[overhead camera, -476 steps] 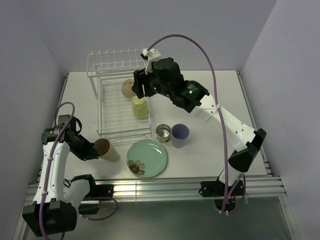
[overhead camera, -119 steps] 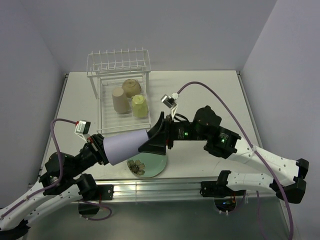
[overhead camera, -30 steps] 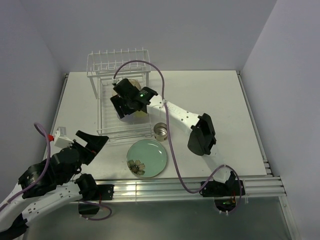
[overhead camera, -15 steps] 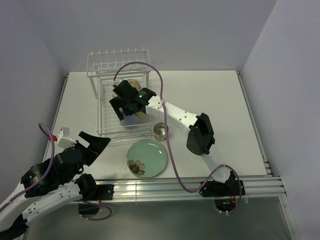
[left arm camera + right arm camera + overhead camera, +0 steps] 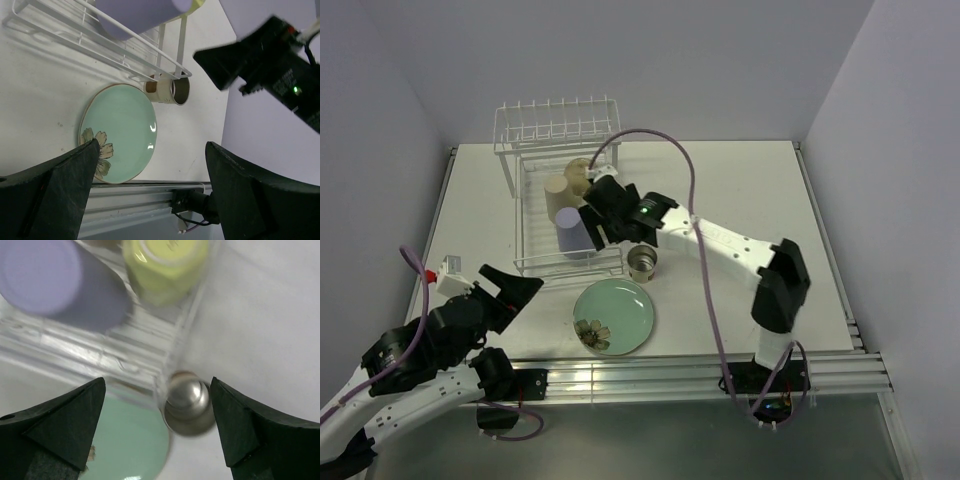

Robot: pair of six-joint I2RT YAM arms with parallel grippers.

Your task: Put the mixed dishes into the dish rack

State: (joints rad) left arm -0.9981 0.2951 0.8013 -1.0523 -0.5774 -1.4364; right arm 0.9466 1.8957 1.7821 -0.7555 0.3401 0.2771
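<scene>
Pulled back toward the right since half a second ago, the right gripper (image 5: 596, 222) no longer covers the smooth lavender cup (image 5: 572, 232), which four seconds ago hung between both arms above the plate. That cup is now inside the white wire dish rack (image 5: 535, 258), at upper left of centre in the overhead view, with its closed base facing up. It is just below the tan cup (image 5: 557, 197), and the rounded cream bowl (image 5: 580, 170) lies further up in the same tray, near the raised prongs.

In the right wrist view the pale yellow-green mug (image 5: 165, 262) sits at the top edge, just right of the lavender cup (image 5: 55, 282) and also base up. In the overhead view the gripper hides most of it.

Outside the rack, on the white table (image 5: 740, 190), the small metal cup (image 5: 642, 263) sits just beside the rack's lower right corner. The round mint-green plate with a flower motif (image 5: 614, 315) lies just below it, at bottom centre.

Both of the right gripper's fingers (image 5: 65, 425) are spread wide with nothing between them. The left gripper (image 5: 515, 288), at lower left of the overhead view, is likewise released and empty. Its wrist view looks between its fingers (image 5: 60, 190) at the plate (image 5: 120, 132) and the metal cup (image 5: 172, 91).
</scene>
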